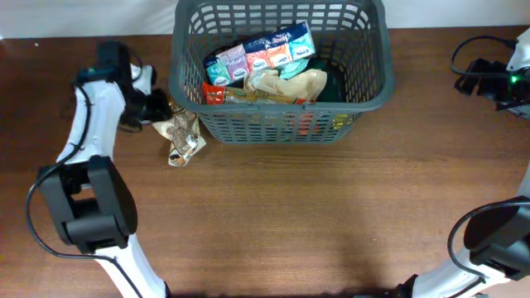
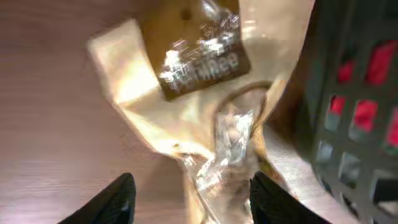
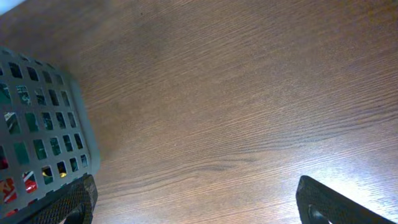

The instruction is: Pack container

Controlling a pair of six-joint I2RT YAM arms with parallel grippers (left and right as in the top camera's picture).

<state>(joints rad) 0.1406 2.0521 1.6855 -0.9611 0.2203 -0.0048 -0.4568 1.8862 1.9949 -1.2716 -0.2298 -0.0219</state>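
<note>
The dark grey lattice basket [image 1: 281, 124] stands at the table's back middle, holding several snack packets: a row of coloured cartons [image 1: 261, 56] and a beige bag [image 1: 286, 85]. A beige and brown snack packet [image 1: 180, 132] lies on the table just left of the basket; it fills the left wrist view [image 2: 199, 81], with the basket's wall [image 2: 354, 124] on the right. My left gripper [image 2: 191, 200] is open, its fingers either side of the packet's crinkled clear end. My right gripper [image 3: 196, 202] is open and empty over bare table at the far right, with the basket's corner [image 3: 37, 143] to its left.
Black cables and the right arm's gripper [image 1: 493, 79] sit at the back right edge. The left arm's base [image 1: 87, 207] stands at the left front. The wooden table [image 1: 315, 215] stretches across the front.
</note>
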